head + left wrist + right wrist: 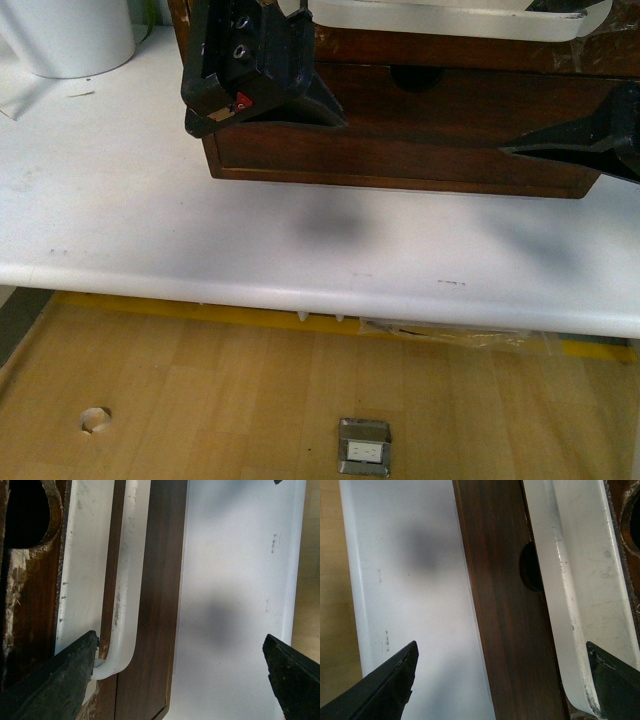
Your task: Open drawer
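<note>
The drawer [450, 50] is the upper dark brown front of a wooden chest, with a long white bar handle [440, 18]. The plain lower front [400, 130] is below it. My left gripper [300, 105] is open at the chest's left end. In the left wrist view it [180, 675] straddles the plain front [160, 580]; one finger [65, 675] lies beside the handle's bent end [122, 605], and the chipped notch [30, 515] shows. My right gripper [590, 135] is open at the right end. In its wrist view it [500, 680] spans the plain front [505, 605] and the handle [565, 605].
The chest stands on a white table [300, 250], whose front edge runs across the front view. A white container [75, 35] stands at the back left. Below are a wooden floor, a floor outlet [364, 447] and a small wooden ring [95, 420].
</note>
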`<state>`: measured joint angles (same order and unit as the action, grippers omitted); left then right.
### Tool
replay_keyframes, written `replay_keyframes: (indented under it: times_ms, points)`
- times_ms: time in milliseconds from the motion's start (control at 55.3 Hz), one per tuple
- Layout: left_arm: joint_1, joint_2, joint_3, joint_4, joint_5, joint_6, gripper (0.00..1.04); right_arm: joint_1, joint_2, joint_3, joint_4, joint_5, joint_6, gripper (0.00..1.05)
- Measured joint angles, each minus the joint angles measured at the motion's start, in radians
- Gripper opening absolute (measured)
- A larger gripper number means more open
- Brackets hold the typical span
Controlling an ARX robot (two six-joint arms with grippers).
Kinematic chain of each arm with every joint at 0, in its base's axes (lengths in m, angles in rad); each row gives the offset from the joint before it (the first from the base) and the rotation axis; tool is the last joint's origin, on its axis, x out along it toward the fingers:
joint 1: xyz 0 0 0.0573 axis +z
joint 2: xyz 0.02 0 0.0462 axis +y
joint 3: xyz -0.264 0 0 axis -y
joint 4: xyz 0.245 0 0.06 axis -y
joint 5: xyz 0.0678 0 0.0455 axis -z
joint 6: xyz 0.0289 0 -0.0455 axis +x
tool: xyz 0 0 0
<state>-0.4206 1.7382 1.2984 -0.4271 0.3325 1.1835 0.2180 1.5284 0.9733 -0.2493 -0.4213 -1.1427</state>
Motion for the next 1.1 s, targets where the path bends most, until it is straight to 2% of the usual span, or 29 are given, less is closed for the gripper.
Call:
replay_keyframes:
  times_ms: [525, 1104]
  points:
    - [-0.005, -0.004, 0.048, -0.157, -0.014, 0.081, 0.99, 0.005, 0.014, 0.075, -0.182, -0.027, -0.1, 0.96]
    - [-0.027, -0.099, -0.014, -0.282, -0.023, 0.161, 0.99, 0.018, -0.078, 0.035, -0.326, -0.064, -0.203, 0.96]
